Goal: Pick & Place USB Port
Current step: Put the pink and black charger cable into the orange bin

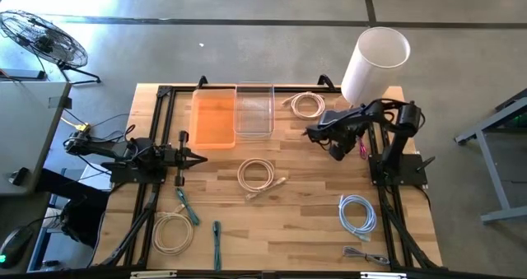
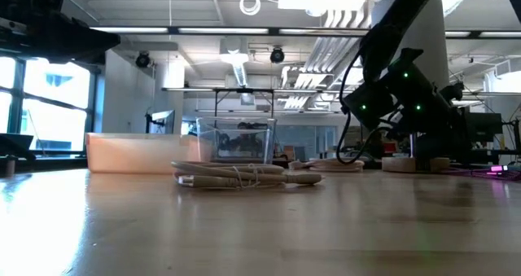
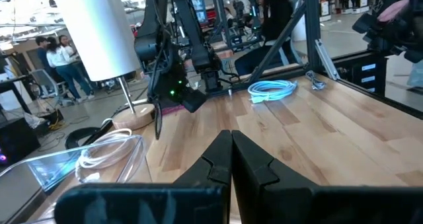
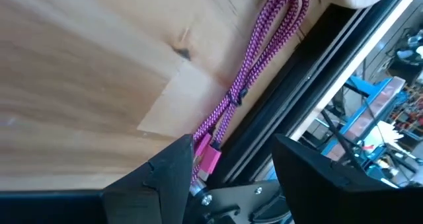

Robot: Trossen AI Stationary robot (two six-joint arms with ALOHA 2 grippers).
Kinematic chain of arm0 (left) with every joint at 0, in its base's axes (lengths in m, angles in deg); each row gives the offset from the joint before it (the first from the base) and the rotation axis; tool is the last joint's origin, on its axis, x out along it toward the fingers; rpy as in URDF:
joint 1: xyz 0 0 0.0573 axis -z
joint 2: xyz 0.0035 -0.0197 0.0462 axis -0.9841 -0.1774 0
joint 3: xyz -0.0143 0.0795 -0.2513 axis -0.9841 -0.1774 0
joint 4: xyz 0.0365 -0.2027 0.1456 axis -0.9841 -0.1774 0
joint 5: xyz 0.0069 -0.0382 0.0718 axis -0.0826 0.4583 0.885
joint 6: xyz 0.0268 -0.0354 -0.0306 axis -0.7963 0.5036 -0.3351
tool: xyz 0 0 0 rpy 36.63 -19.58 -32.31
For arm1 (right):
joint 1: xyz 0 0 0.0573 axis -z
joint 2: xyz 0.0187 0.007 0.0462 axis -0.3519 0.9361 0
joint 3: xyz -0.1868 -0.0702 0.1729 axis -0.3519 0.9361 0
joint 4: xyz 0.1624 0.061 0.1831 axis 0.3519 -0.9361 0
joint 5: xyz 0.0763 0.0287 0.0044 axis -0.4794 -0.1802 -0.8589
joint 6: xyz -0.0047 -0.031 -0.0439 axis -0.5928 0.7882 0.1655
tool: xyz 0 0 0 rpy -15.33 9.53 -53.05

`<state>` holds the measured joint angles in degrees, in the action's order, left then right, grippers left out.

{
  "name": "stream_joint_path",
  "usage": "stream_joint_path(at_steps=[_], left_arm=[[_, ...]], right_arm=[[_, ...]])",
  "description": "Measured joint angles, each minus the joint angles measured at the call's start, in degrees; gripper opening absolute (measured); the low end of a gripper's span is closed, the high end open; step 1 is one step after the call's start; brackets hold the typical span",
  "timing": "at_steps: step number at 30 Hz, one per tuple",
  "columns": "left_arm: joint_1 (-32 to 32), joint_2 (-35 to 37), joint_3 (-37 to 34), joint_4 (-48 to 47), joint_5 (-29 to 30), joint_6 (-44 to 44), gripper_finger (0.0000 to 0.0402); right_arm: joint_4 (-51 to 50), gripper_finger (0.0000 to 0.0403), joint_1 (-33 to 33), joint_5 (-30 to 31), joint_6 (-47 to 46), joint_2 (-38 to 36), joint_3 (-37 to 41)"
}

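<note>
Right tool: the right tool (image 1: 339,150) hangs over the desk's (image 1: 313,205) 3 o'clock edge, fingers spread with nothing between them, pointing down toward the pink cable.
Right tool, close up: in the right wrist view the right tool's two dark fingers frame the pink cable's (image 4: 254,69) plug end; the plug sits just beside the inner face of one finger, not yet between the two.
Pink cable: a braided pink cable (image 1: 363,149) lies on the desk against the black frame rail (image 4: 310,98), just beside the wooden lamp base, at about 3 o'clock on the desk in the high view.
Long axis: the folded cable runs alongside the rail, its loop toward the lamp base and its plug toward the tool.
Nearer arm: the right arm is directly above it; the left is well apart across the desk.
Left tool: the left tool (image 1: 196,156) waits at 9 o'clock, fingers pressed together and holding nothing.
Bins: an orange bin (image 1: 212,120) and a clear bin (image 1: 254,109) stand side by side at 12 o'clock, the likely drop spots.
Next move, judged: a small shift across the cable's axis would centre the plug in the gap; the rail leaves little room on that side.
</note>
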<state>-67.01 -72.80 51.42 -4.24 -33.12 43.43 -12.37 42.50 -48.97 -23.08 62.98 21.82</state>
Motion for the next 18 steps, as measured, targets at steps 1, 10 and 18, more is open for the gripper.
stream_joint_path(at_steps=[1, 10, 18], left_arm=[[0.00, -0.02, 0.00, 0.00, -0.03, 0.02, 0.0000], [0.00, 0.00, 0.00, -0.09, -1.42, 0.02, 0.0000], [0.00, 0.00, 0.00, -0.11, -1.44, 0.02, 0.0000]], right_arm=[[0.05, 0.0197, 0.40, -0.03, 0.02, -0.01, 0.00], [0.95, 0.0197, 2.64, -1.22, 1.20, -0.01, 0.03], [2.73, 0.0197, 3.27, -1.46, 1.68, -0.03, 4.72]])
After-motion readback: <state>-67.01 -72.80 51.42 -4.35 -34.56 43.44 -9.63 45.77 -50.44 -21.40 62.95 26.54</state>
